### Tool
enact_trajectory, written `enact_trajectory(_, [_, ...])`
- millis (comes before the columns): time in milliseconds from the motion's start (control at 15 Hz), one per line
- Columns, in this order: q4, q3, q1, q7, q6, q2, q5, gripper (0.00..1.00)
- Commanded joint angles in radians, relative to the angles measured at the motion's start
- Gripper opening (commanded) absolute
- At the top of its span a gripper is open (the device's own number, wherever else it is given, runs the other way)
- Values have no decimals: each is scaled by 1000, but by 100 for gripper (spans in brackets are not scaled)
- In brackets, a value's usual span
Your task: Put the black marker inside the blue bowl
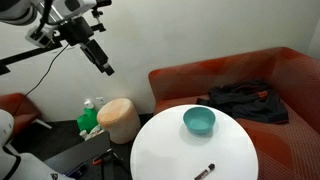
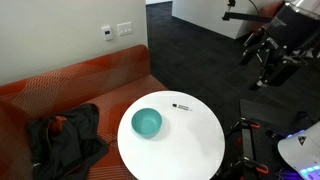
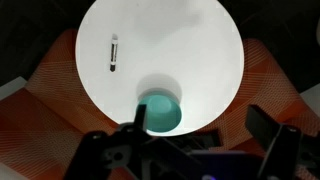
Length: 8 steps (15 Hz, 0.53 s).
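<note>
In an exterior view the black marker [image 1: 208,171] lies flat on the white round bench [image 1: 165,150], close to its rim and on bare surface. The wrist view shows it the same way: a thin dark stick on its own, touching nothing. The blue bowl [image 3: 160,112] stands upright on the same bench, well apart from the marker, and in both exterior views we see nothing inside it.

From this we judge that no part of the task is done. The marker has not been lifted. Everything is left to do: reach down, close on the marker, carry it across and let it go over the bowl.

The fingers [image 3: 140,120] show at the bottom of the wrist view, spread wide with a broad gap between them. Nothing sits in that gap, so they hold nothing and touch nothing. In both exterior views they hang high and off to one side of the bench, well apart from marker and bowl alike. From that height the wrist view takes in most of the bench top.

Beyond the bench, an orange-red sofa [image 1: 290,80] curves round its far side with a dark cloth heap [image 1: 245,100] lying on the seat. A tan cylindrical stool [image 1: 120,118] stands beside the bench, clear of both task things.
</note>
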Motion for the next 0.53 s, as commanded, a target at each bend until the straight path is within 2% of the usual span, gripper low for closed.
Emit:
enact_trajectory(0, [3,-6,8,5,-3,1,-5,100])
enact_trajectory(467, [16,-17,-6,12,31,12,-8,100])
